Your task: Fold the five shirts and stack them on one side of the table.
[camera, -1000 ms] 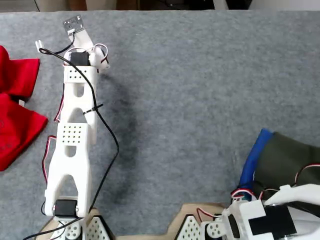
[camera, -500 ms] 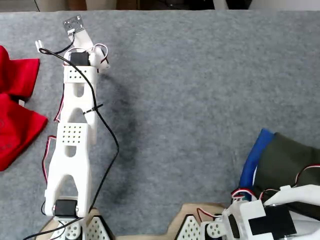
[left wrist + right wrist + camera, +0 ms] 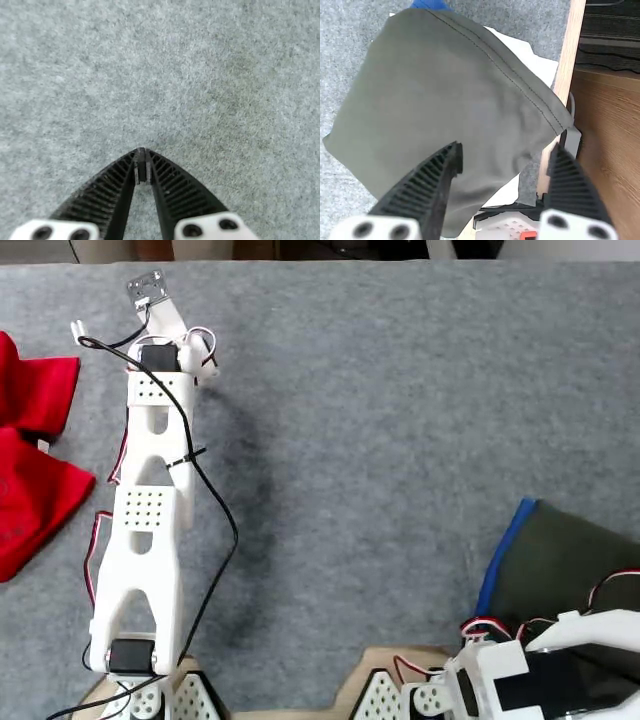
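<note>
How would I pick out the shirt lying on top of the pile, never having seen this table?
Start at the grey table and go to its near right corner. There the olive-grey shirt lies folded atop a blue one, unlike the red shirts opposite.

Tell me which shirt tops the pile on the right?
The olive-green shirt; a blue shirt and a white one peek out beneath it, while the red shirts lie apart at the left.

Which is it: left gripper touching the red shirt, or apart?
Apart. In the left wrist view the left gripper hangs over bare mat; the high view puts the red shirt well aside.
</note>
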{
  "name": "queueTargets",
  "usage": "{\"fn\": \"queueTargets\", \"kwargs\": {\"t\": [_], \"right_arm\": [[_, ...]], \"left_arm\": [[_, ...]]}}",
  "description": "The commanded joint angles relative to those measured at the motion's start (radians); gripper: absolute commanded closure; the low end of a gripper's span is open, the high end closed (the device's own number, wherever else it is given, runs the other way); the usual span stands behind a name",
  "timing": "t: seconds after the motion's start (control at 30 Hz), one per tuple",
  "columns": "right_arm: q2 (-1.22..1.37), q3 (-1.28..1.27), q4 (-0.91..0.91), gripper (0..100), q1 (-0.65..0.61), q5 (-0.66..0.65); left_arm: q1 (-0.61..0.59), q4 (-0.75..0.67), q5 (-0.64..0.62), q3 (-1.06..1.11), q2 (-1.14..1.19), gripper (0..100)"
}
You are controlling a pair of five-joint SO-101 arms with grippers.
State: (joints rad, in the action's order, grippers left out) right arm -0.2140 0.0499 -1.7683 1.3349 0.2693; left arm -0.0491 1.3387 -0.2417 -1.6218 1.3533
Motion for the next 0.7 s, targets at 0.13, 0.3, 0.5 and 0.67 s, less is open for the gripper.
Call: {"fn": "queueTargets", "kwargs": {"t": [0.13, 0.3, 0.5, 0.67], "right_arm": [[-0.16, 0.015, -0.012, 96.3, -0.199, 0.0], [-0.191, 0.088, -0.011, 98.4, -0.481, 0.087], [-0.173, 0.119, 0.043, 98.4, -0.926, 0.089], [-0.107, 0.113, 0.167, 98.3, -1.216, 0.087]], "left_arm": [[0.002, -0.031, 0.009, -0.049, -0.019, 98], [-0.069, -0.014, 0.0, -0.051, -0.021, 98], [-0.247, 0.172, 0.018, -0.051, -0.131, 98], [-0.433, 0.307, 0.164, -0.049, -0.211, 98]]}}
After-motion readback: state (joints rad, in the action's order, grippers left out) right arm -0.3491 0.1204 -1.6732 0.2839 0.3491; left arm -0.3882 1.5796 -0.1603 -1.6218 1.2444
